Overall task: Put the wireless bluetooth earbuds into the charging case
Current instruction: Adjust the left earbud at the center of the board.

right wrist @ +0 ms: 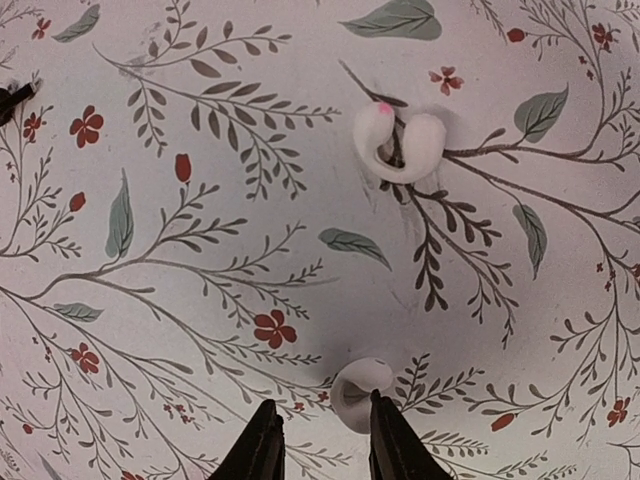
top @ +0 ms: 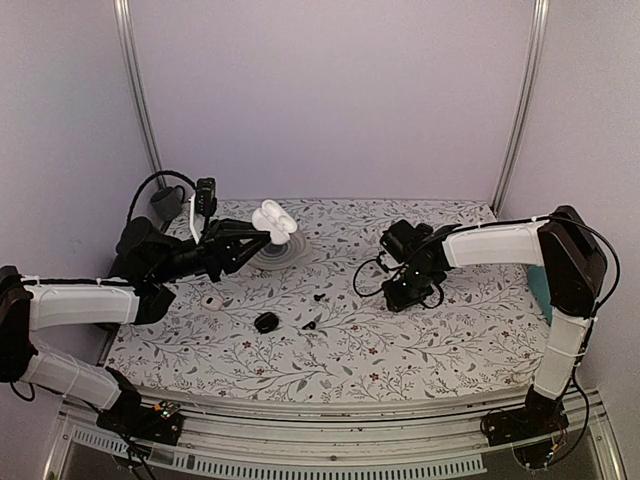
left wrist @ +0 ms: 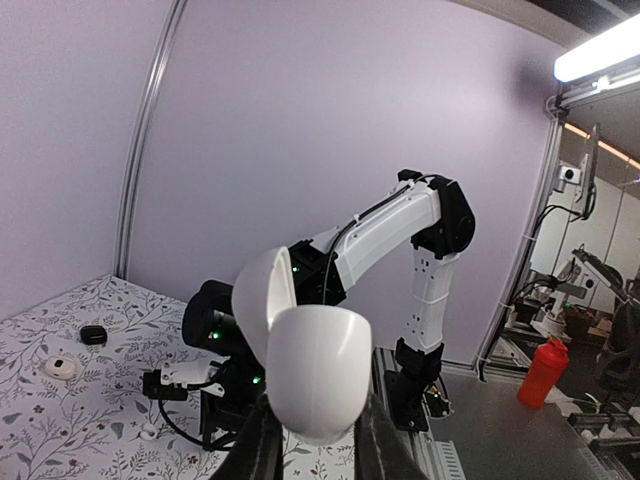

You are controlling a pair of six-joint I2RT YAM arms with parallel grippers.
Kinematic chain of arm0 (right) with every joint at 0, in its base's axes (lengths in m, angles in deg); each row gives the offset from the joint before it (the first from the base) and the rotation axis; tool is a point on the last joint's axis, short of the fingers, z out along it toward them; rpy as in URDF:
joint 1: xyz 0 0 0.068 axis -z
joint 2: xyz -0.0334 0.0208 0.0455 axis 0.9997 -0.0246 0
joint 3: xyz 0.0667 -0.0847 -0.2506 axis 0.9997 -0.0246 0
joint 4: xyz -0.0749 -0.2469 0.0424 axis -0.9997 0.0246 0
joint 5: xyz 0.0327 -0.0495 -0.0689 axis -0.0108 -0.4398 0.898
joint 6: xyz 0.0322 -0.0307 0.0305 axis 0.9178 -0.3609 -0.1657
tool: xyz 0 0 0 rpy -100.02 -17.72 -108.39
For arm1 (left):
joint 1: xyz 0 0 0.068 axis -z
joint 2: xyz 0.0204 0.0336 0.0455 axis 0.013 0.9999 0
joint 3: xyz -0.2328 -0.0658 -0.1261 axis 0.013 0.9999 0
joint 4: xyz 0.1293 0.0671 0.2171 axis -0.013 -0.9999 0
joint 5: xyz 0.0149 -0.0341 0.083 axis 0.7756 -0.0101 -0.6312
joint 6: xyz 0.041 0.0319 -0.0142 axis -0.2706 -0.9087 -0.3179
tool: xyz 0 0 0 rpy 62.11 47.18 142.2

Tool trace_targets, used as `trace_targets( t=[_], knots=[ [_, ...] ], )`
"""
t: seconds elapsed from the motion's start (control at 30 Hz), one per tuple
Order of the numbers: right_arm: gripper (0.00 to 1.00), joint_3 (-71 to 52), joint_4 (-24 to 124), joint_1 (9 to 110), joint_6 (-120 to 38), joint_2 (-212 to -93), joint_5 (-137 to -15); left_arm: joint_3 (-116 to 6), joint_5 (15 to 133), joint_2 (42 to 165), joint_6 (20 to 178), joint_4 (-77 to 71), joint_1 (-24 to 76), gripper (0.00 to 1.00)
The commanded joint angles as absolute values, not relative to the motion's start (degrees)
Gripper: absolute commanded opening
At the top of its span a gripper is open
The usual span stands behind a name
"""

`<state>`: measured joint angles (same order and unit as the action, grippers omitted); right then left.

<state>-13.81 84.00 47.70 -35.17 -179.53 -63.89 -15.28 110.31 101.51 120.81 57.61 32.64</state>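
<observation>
My left gripper (top: pixel 252 236) is shut on the white charging case (top: pixel 272 221) and holds it well above the table with its lid open. In the left wrist view the case (left wrist: pixel 315 365) fills the space between my fingers (left wrist: pixel 262 445). One small round white object with a dark spot (top: pixel 209 299) lies on the table at the left, also in the left wrist view (left wrist: pixel 60 368). My right gripper (right wrist: pixel 320 432) is open, low over the table. A small white cup-shaped piece (right wrist: pixel 356 392) lies against its right fingertip (right wrist: pixel 385 430). A curved white piece with a pink dot (right wrist: pixel 400 146) lies farther ahead.
A black oval object (top: pixel 266 322) and two small black bits (top: pixel 318 297) (top: pixel 309 325) lie mid-table. A grey round pad (top: pixel 283 253) sits under the raised case. A teal object (top: pixel 541 290) is at the right edge. Walls close the back and sides.
</observation>
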Motion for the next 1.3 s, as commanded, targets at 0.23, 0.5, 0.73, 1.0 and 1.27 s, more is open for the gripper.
trace_targets(
  t=[0.23,0.5,0.73,1.0,1.27],
  knots=[
    [0.31,-14.73,83.56,47.43,-34.22,-180.92,-64.8,-14.89,110.27,100.96,120.85,58.89,31.92,0.0],
    [0.31,-15.18,83.4,47.56,-33.99,-181.34,-64.63,-15.25,110.53,101.39,120.85,58.97,31.93,0.0],
    [0.31,-15.18,83.34,48.18,-34.08,-181.7,-64.03,-15.17,110.46,101.31,120.72,58.87,31.88,0.0],
    [0.31,-15.23,83.53,48.32,-34.34,-182.15,-63.1,-14.99,110.44,101.14,120.76,58.87,31.92,0.0],
    [0.31,-14.97,83.36,48.25,-34.25,-182.39,-62.18,-15.01,110.45,100.96,120.81,58.81,31.91,0.0]
  ],
)
